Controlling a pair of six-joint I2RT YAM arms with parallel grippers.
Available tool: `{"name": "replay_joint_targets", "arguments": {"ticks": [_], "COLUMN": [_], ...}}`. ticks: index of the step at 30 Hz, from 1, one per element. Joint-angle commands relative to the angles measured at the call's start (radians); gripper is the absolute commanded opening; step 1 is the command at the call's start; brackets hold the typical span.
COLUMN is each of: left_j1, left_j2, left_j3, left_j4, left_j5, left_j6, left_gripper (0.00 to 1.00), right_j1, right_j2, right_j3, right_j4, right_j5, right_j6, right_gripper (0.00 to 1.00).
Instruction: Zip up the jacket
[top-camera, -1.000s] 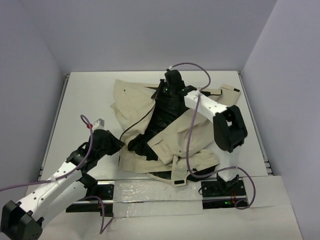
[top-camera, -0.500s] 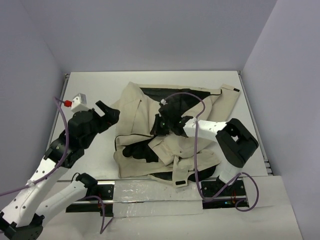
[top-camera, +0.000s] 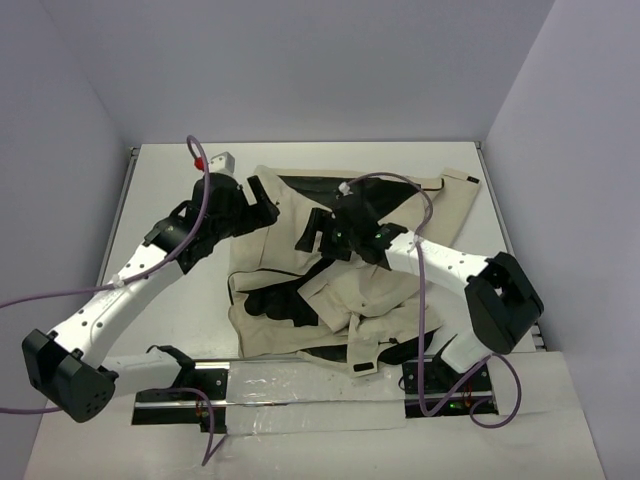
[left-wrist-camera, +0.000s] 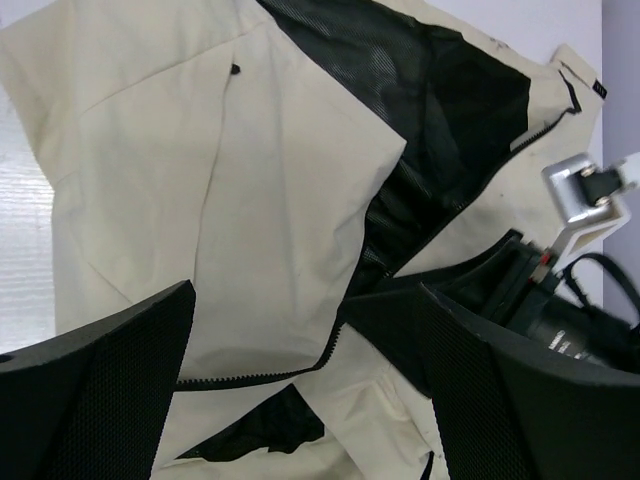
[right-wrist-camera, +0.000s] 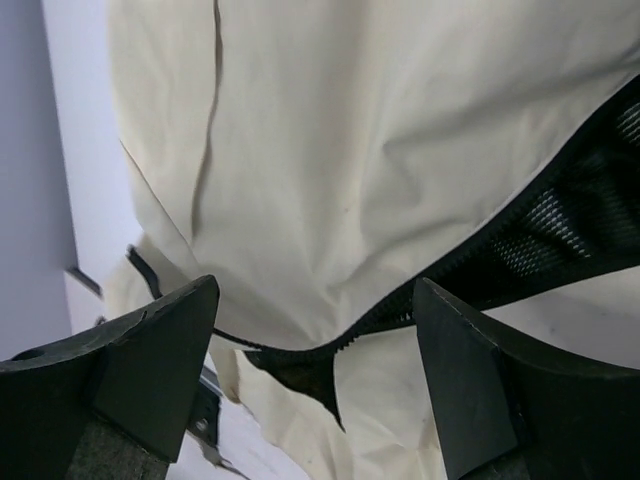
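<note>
The beige jacket (top-camera: 385, 290) lies rumpled on the white table, with its black lining (top-camera: 330, 190) bared at the far side. The front is parted, and a dark zipper line (left-wrist-camera: 262, 373) runs along one loose edge. My left gripper (top-camera: 258, 203) hovers open over the jacket's far-left panel (left-wrist-camera: 250, 190), nothing between its fingers (left-wrist-camera: 100, 385). My right gripper (top-camera: 313, 230) hangs open above the jacket's middle, facing the left one. Below it a toothed zipper edge (right-wrist-camera: 450, 265) crosses the beige cloth (right-wrist-camera: 350, 130). Neither gripper touches the fabric.
Bare white table (top-camera: 165, 190) flanks the jacket on the left, bounded by a metal rail (top-camera: 113, 220). Grey walls close in the back and both sides. The right arm's elbow (top-camera: 505, 305) sits out to the right of the jacket. The arm bases stand on a plate (top-camera: 300, 385) at the near edge.
Both grippers went from shut to open. The left arm swung from the near left up to the jacket's far left. The right gripper drew back from the collar; the jacket dropped flatter.
</note>
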Motion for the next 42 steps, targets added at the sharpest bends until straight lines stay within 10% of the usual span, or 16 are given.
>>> {"name": "replay_joint_targets", "arguments": {"ticks": [1,19,42], "left_j1": [-0.002,-0.007,-0.127], "left_j2": [0.032,0.404,0.845], "left_j3": [0.057,0.216,0.569], "left_j4": [0.013,0.032,-0.050], "left_j5": [0.097,0.260,0.101], "left_j6": [0.054,0.123,0.284], "left_gripper": [0.95,0.94,0.88], "right_j1": [-0.048,-0.256,-0.421], "right_j2": [-0.056,0.137,-0.273], "right_j3": [0.047,0.232,0.054], "right_j4": [-0.057,-0.210,-0.525], "right_j5": [0.058,0.063,0.186], "right_j6": [0.057,0.039,-0.029], "right_gripper": [0.85,0.81,0.82]}}
